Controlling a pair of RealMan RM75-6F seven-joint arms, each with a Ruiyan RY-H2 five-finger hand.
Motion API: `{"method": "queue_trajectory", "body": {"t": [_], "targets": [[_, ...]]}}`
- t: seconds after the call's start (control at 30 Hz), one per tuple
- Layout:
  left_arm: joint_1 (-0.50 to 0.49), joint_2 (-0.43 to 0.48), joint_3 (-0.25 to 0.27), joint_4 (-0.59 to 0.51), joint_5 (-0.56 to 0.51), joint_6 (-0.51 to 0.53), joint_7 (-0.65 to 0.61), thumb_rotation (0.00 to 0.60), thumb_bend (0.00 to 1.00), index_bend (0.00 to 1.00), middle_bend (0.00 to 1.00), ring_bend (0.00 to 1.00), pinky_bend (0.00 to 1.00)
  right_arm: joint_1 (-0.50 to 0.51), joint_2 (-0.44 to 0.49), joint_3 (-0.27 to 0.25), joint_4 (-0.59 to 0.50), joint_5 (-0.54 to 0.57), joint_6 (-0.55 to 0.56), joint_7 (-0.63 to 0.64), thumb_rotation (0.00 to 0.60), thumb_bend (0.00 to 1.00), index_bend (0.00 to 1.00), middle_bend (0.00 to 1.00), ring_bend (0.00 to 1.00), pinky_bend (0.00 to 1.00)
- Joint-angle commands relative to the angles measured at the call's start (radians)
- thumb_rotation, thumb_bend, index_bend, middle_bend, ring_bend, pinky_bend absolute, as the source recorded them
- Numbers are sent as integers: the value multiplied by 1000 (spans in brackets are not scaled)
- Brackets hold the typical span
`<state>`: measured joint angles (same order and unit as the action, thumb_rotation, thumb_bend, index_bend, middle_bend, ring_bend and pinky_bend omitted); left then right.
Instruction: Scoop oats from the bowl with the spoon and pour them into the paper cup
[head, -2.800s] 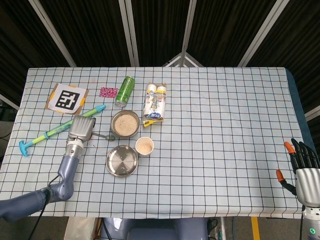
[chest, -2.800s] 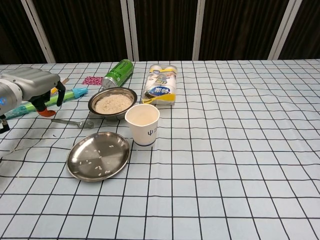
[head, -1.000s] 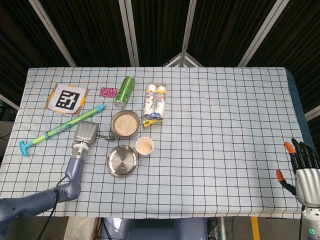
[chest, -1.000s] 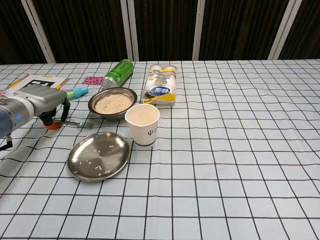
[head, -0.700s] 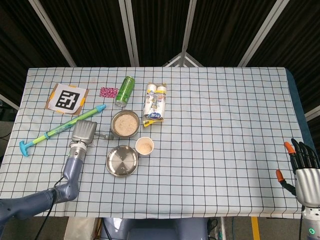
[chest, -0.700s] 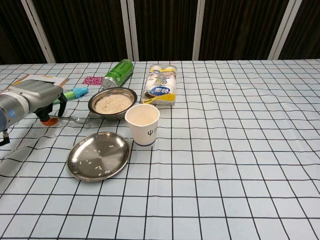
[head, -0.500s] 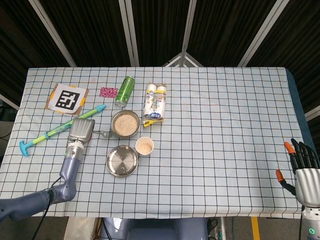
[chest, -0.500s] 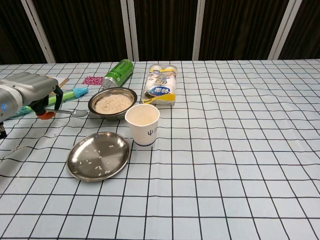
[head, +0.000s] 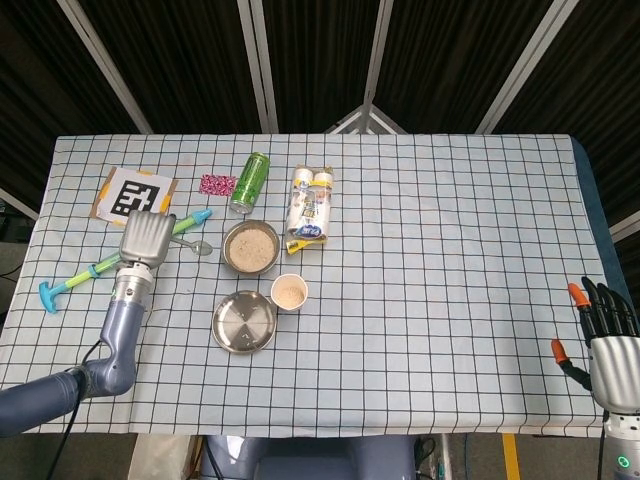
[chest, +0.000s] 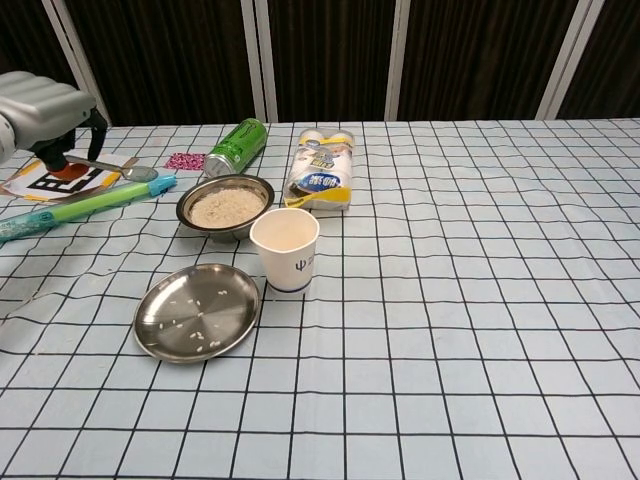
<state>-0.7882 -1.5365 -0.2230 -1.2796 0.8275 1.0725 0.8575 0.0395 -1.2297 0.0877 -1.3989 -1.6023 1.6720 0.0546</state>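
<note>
So the left robot hand (chest: 40, 110) is up off the table (head: 450, 260) with the spoon (chest: 128, 171) pinched in its fingers, the handle running back into the grip and the little metal scoop end sticking out toward 3 o'clock in the chest view. From the head view the spoon's scoop (head: 202, 247) sits just at 9 o'clock of the bowl (head: 250, 247), close but not over it, and I can't tell if there's anything in it. The bowl is steel and has a flat layer of oats (chest: 227, 206) inside. The paper cup (chest: 285, 249) stands upright just at 5 o'clock of the bowl, and in the head view there's something tan down in it. At 7 o'clock of the cup is a flat steel plate (chest: 160, 335) with a few stray flakes on it. Behind the bowl, at about 12 o'clock, a green can (head: 249, 182) lies on its side, and a pack of small white bottles (head: 310, 205) lies at 1 o'clock. A long green and blue toy syringe thing (head: 95, 268) lies partly under the left hand, a printed marker card (head: 135, 194) is at 10 o'clock, and a small pink patch (head: 216, 184) is next to the can. The right robot hand (head: 605, 340) is way off at the table's 4 o'clock corner, fingers spread, holding nothing.
</note>
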Motion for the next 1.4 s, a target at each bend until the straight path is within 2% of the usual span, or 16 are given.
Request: {"method": "queue_trajectory", "body": {"t": [0.03,0.33,0.6,1.13,1.4], "targets": [[-47,-16,-12,28,-28,-22,65,600,438,525,1000,1000,1000,-1,-1,0,0,0,1,-1,600,383,0,44,0,101],[-167,-97,-3,154,-28,-71,211,600,441,532,1000,1000,1000,-5,-3,0,3,2,5,-2,600,383,0,44,0,101],[-241,-166,50,276,37,-111,295,600,443,538,1000,1000,1000,-6,-6,0,5,-1,10,-2,600,383,0,44,0,101],[-290,-271,143,513,216,-142,304,600,456,544,1000,1000,1000,-9,-11,2,1,-1,18,-11,600,383,0,44,0,101],[-307,-299,185,585,310,-160,313,600,456,548,1000,1000,1000,-10,-12,2,-1,-2,18,-14,600,383,0,44,0,101]]}}
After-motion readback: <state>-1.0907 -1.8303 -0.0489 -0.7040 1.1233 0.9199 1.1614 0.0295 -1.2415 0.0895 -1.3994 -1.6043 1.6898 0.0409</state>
